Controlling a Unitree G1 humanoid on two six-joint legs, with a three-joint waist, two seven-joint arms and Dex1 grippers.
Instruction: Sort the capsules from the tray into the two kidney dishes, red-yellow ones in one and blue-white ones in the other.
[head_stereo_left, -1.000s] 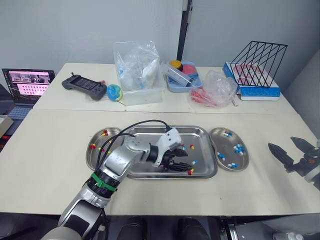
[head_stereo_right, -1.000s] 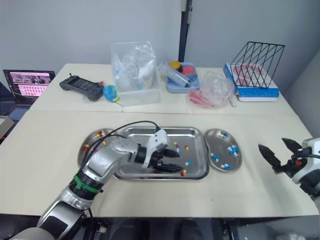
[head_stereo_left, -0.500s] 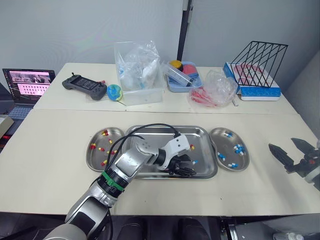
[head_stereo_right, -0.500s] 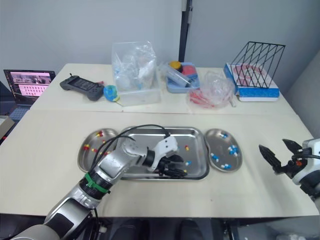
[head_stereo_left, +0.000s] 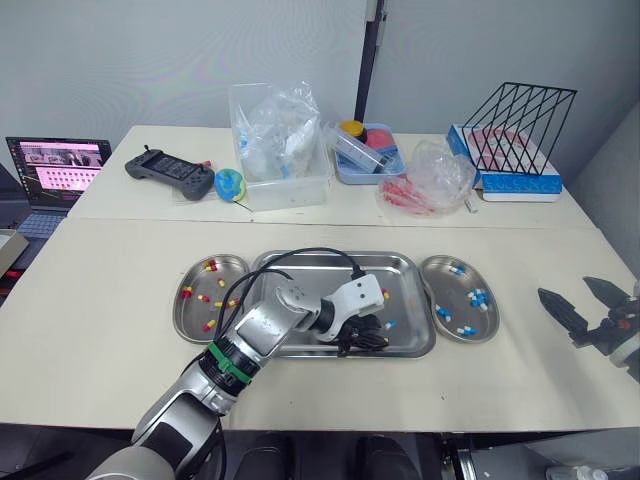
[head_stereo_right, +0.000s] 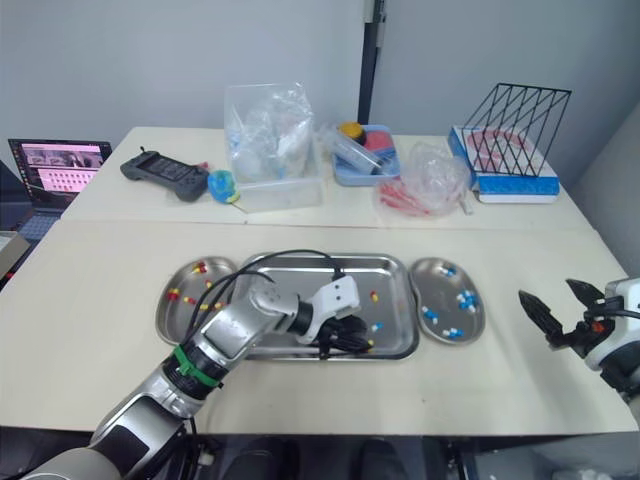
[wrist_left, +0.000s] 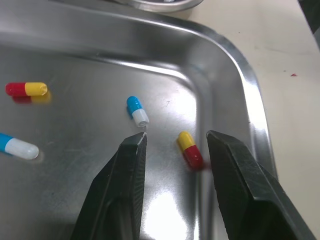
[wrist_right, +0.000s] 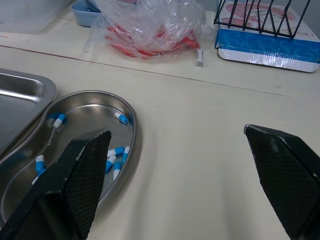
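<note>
The steel tray (head_stereo_left: 330, 258) lies mid-table with a few capsules left in it. My left gripper (head_stereo_left: 368, 338) is low in its front right corner, open. In the left wrist view a red-yellow capsule (wrist_left: 190, 149) lies on the tray floor between the left gripper's (wrist_left: 177, 136) fingertips, untouched; a blue-white capsule (wrist_left: 137, 110) lies just beyond. The left kidney dish (head_stereo_left: 180, 322) holds several red-yellow capsules. The right kidney dish (head_stereo_left: 492, 320) holds several blue-white ones. My right gripper (head_stereo_left: 565, 288) hovers open and empty above the table near its right edge.
Along the back of the table stand a laptop (head_stereo_left: 55, 170), a black controller (head_stereo_left: 168, 173), a clear box of bags (head_stereo_left: 280, 145), a blue tray (head_stereo_left: 368, 150), a bag of red items (head_stereo_left: 428, 180) and a wire rack (head_stereo_left: 515, 130). A syringe (wrist_right: 200, 57) lies near the rack.
My left gripper has slid rightward along the tray's front towards its right corner and now straddles a red-yellow capsule. The right gripper has stayed where it was.
</note>
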